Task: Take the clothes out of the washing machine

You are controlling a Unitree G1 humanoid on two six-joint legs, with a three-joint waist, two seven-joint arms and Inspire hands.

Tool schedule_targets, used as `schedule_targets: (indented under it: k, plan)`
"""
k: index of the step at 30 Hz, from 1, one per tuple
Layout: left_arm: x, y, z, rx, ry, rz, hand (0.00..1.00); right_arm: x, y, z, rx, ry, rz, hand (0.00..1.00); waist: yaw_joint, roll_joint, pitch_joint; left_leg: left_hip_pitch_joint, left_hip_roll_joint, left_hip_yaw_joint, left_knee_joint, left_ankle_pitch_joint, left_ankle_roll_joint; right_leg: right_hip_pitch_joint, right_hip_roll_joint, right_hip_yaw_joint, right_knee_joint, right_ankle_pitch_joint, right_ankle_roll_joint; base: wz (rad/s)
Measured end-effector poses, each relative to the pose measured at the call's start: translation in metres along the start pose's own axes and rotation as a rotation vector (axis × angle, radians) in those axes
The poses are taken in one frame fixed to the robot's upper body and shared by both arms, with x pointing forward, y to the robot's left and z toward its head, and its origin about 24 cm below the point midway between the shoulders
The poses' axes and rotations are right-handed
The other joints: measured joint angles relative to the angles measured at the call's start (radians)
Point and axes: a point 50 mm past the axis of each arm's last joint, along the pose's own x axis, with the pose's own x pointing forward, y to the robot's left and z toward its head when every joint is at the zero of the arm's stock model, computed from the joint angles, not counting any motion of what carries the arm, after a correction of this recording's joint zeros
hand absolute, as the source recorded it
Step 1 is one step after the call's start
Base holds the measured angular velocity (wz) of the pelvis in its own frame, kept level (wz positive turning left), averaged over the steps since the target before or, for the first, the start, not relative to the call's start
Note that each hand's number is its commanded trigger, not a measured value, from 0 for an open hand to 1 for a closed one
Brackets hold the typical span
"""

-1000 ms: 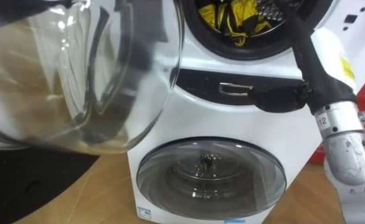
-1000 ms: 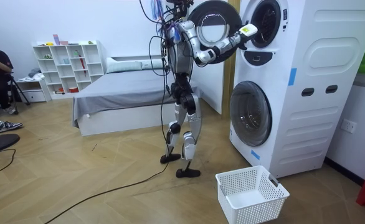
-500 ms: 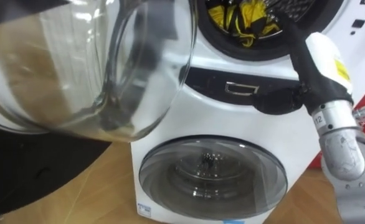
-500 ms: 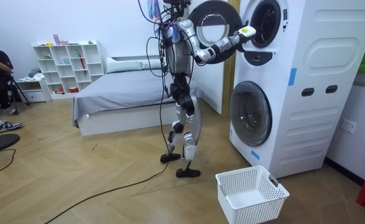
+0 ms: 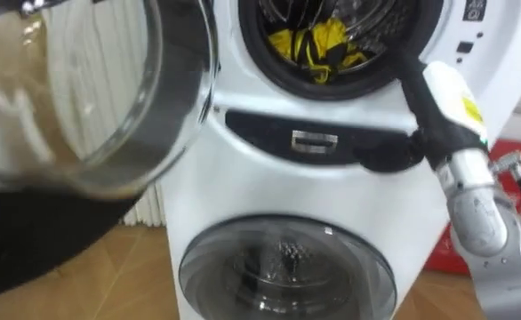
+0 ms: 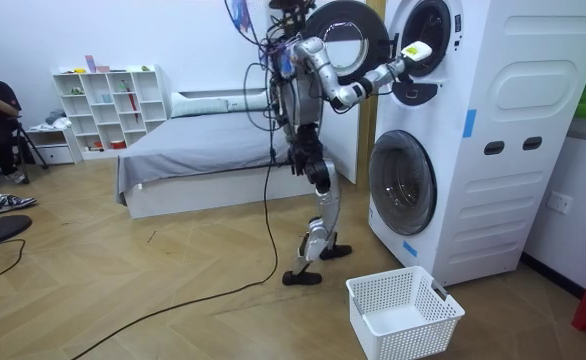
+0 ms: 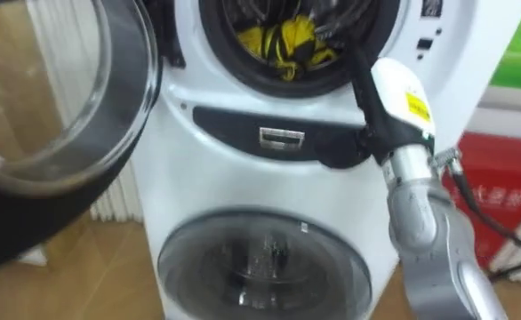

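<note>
In the left eye view the round door (image 5: 92,98) of the top washing machine (image 5: 269,178) is swung open on the left. The yellow and black clothes (image 5: 318,43) lie inside the drum, far up at the top edge. My right arm (image 5: 447,98) goes up from the right and into the drum beside the clothes. The right hand is tucked inside, wide open and not holding cloth. The top of the drum is cut off. The lower door (image 5: 287,267) is closed. In the room view the robot stands close in front of the stacked machines with that arm reaching up into the top drum. A white basket (image 6: 405,312) sits on the floor (image 6: 173,300) near the machines, and it looks empty, though I cannot see all of its bottom. So I judge the door step is done, and grabbing, pulling out and dropping the clothes are all left. In the right eye view the clothes are in the same place, and I cannot tell if the hand touches them.
</note>
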Motion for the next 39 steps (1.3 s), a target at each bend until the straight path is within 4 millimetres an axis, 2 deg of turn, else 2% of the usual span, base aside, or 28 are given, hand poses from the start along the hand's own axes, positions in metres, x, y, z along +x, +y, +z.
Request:
schedule_targets:
  k: [2,5,6,8,9,10,11,12,13,14,15,16,18,19,20,22,24,25,28,30,31,32,34,35,36,37,38,39]
  plan:
    - [0.000,0.000,0.001,0.014,-0.010,-0.001,0.00,0.000,-0.006,0.007,-0.010,-0.052,-0.021,0.00,-0.001,0.000,-0.0001,0.038,-0.025,0.001,-0.007,-0.005,0.010,0.029,-0.017,0.035,-0.020,-0.008,0.012,-0.50]
    - [-0.001,0.009,0.017,0.011,-0.079,0.025,0.00,0.000,-0.017,0.009,-0.031,-0.076,-0.079,0.00,-0.001,-0.027,0.0002,0.089,-0.078,0.010,-0.007,-0.048,0.034,0.088,-0.066,0.049,-0.032,-0.044,0.038,-0.12]
    - [-0.002,0.010,0.025,0.013,-0.114,0.029,0.00,0.001,-0.024,0.008,-0.030,-0.082,-0.108,0.00,0.005,-0.039,-0.0053,0.100,-0.097,0.017,-0.001,-0.069,0.043,0.088,-0.090,0.049,-0.004,-0.059,0.054,0.05]
    - [-0.002,0.010,0.034,0.013,-0.150,0.031,0.00,0.002,-0.032,0.012,-0.048,-0.106,-0.139,0.00,0.007,-0.040,-0.0020,0.108,-0.106,0.028,0.031,-0.105,0.061,0.037,-0.122,0.037,0.160,-0.059,0.089,-0.04]
    - [-0.001,0.011,0.036,0.012,-0.157,0.034,0.00,0.001,-0.032,0.013,-0.058,-0.114,-0.144,0.00,0.005,-0.032,0.0117,0.128,-0.112,0.034,0.042,-0.128,0.067,-0.012,-0.148,0.032,0.301,-0.019,0.138,-0.10]
    - [-0.001,0.012,0.036,0.013,-0.156,0.034,0.00,0.001,-0.032,0.013,-0.063,-0.117,-0.144,0.00,0.002,-0.033,0.0133,0.140,-0.113,0.035,0.045,-0.137,0.070,-0.032,-0.154,0.029,0.361,0.013,0.144,-0.09]
    - [-0.001,0.012,0.037,0.014,-0.158,0.035,0.00,-0.003,-0.032,0.012,-0.067,-0.113,-0.144,0.00,-0.006,-0.026,0.0138,0.162,-0.110,0.030,0.047,-0.157,0.071,-0.056,-0.152,0.029,0.432,0.083,0.139,-0.08]
    - [-0.001,0.012,0.039,0.013,-0.163,0.035,0.00,-0.006,-0.030,0.010,-0.066,-0.119,-0.143,0.00,-0.018,-0.004,0.0130,0.185,-0.106,0.002,0.041,-0.168,0.073,-0.073,-0.141,0.030,0.478,0.157,0.137,-0.07]
    - [-0.001,0.012,0.041,0.016,-0.166,0.035,0.00,-0.008,-0.028,0.010,-0.063,-0.120,-0.139,0.00,-0.030,0.006,0.0138,0.197,-0.108,-0.033,0.037,-0.170,0.077,-0.083,-0.126,0.032,0.492,0.186,0.137,-0.17]
    - [-0.001,0.015,0.046,0.012,-0.179,0.043,0.00,-0.011,-0.024,0.009,-0.059,-0.128,-0.130,0.00,-0.043,0.026,0.0122,0.208,-0.110,-0.092,0.019,-0.171,0.079,-0.110,-0.096,0.032,0.482,0.159,0.127,-0.34]
    - [-0.001,0.021,0.055,0.012,-0.200,0.057,0.00,-0.012,-0.020,0.011,-0.056,-0.143,-0.117,0.00,-0.052,0.031,0.0167,0.214,-0.110,-0.148,-0.006,-0.166,0.081,-0.146,-0.059,0.026,0.412,0.110,0.112,-0.41]
    - [-0.002,0.023,0.058,0.006,-0.209,0.065,0.00,-0.012,-0.017,0.014,-0.056,-0.154,-0.108,0.00,-0.061,0.032,0.0174,0.219,-0.110,-0.177,-0.021,-0.156,0.079,-0.157,-0.041,0.017,0.359,0.099,0.106,-0.38]
    - [-0.003,0.028,0.079,0.000,-0.268,0.077,0.00,-0.013,-0.015,0.015,-0.052,-0.158,-0.092,0.00,-0.073,0.031,0.0142,0.231,-0.115,-0.298,-0.044,-0.120,0.066,-0.149,0.032,0.033,0.066,0.105,0.091,-0.05]
    - [-0.003,0.028,0.084,0.000,-0.286,0.077,0.00,-0.012,-0.015,0.016,-0.053,-0.157,-0.090,0.00,-0.074,0.029,0.0141,0.232,-0.123,-0.328,-0.044,-0.120,0.065,-0.142,0.042,0.052,-0.004,0.115,0.091,0.10]
    - [-0.004,0.026,0.087,0.000,-0.306,0.072,0.00,-0.010,-0.015,0.018,-0.052,-0.167,-0.085,0.00,-0.074,0.026,0.0128,0.231,-0.151,-0.390,-0.043,-0.118,0.063,-0.131,0.044,0.082,-0.101,0.134,0.090,0.06]
    - [-0.003,0.020,0.085,-0.003,-0.298,0.058,0.00,-0.010,-0.018,0.022,-0.034,-0.189,-0.074,0.00,-0.073,0.018,0.0069,0.220,-0.167,-0.427,-0.044,-0.111,0.051,-0.122,0.016,0.012,-0.160,0.196,0.066,0.14]
    - [-0.002,0.017,0.063,-0.003,-0.238,0.049,0.00,-0.010,-0.022,0.025,0.015,-0.192,-0.044,0.00,-0.057,0.018,0.0045,0.211,-0.152,-0.412,-0.042,-0.108,0.039,-0.110,-0.047,-0.147,-0.174,0.242,0.061,0.12]
    - [-0.001,0.016,0.055,-0.002,-0.212,0.046,0.00,-0.010,-0.022,0.026,0.029,-0.192,-0.035,0.00,-0.053,0.017,0.0038,0.210,-0.148,-0.412,-0.042,-0.111,0.034,-0.108,-0.052,-0.166,-0.176,0.242,0.062,0.09]
    - [-0.001,0.013,0.030,0.035,-0.128,0.040,0.00,-0.010,-0.028,0.026,0.095,-0.193,0.009,0.00,-0.043,0.013,0.0011,0.192,-0.116,-0.398,-0.039,-0.119,0.013,-0.093,-0.073,-0.291,-0.199,0.243,0.063,0.28]
    - [-0.002,0.013,0.019,0.046,-0.096,0.031,0.00,-0.009,-0.028,0.022,0.128,-0.179,0.068,0.00,-0.030,0.012,0.0013,0.175,-0.048,-0.289,0.001,-0.142,-0.015,-0.074,-0.086,-0.405,-0.201,0.242,0.061,0.26]
    - [-0.002,0.014,0.017,0.046,-0.091,0.030,0.00,-0.009,-0.028,0.021,0.133,-0.169,0.087,0.00,-0.027,0.012,-0.0018,0.170,-0.032,-0.267,0.027,-0.154,-0.014,-0.075,-0.086,-0.424,-0.201,0.239,0.061,0.07]
    - [-0.003,0.014,0.017,0.047,-0.088,0.025,0.00,-0.009,-0.027,0.020,0.131,-0.157,0.121,0.00,-0.015,0.007,-0.0084,0.156,-0.010,-0.211,0.088,-0.173,-0.015,-0.075,-0.090,-0.462,-0.202,0.237,0.058,-0.14]
    - [-0.003,0.014,0.013,0.042,-0.076,0.006,0.00,-0.007,-0.022,0.022,0.129,-0.152,0.192,0.00,-0.013,0.007,-0.0263,0.161,0.034,-0.119,0.128,-0.190,-0.001,-0.071,-0.085,-0.505,-0.195,0.240,0.091,-0.15]
    - [-0.003,0.015,0.014,0.039,-0.076,0.000,0.00,-0.004,-0.021,0.025,0.121,-0.163,0.236,0.00,-0.027,0.014,-0.0199,0.167,0.068,-0.083,0.107,-0.243,-0.014,-0.096,-0.074,-0.486,-0.131,0.218,0.124,0.11]
    - [-0.003,0.019,0.017,0.050,-0.075,0.011,0.00,-0.004,-0.015,0.028,0.114,-0.162,0.287,0.00,-0.041,-0.006,-0.0160,0.157,0.046,-0.120,0.115,-0.243,-0.016,-0.140,-0.071,-0.303,-0.005,0.197,0.103,0.37]
    - [-0.002,0.020,0.019,0.068,-0.079,0.015,0.00,-0.005,-0.015,0.029,0.097,-0.162,0.309,0.00,-0.054,-0.014,-0.0176,0.146,0.031,-0.146,0.130,-0.244,-0.016,-0.147,-0.066,-0.188,0.056,0.167,0.102,0.80]
    - [-0.002,0.023,0.033,0.089,-0.115,0.027,0.00,-0.005,-0.017,0.032,0.064,-0.176,0.346,0.00,-0.059,-0.036,-0.0170,0.100,-0.004,-0.165,0.180,-0.247,-0.021,-0.144,-0.066,0.010,0.124,0.048,0.144,0.95]
    - [-0.003,0.024,0.043,0.101,-0.146,0.030,0.00,-0.004,-0.013,0.033,0.058,-0.179,0.375,0.00,-0.036,-0.044,-0.0102,0.073,-0.004,-0.160,0.217,-0.252,-0.030,-0.170,-0.071,-0.004,0.132,0.001,0.095,0.76]
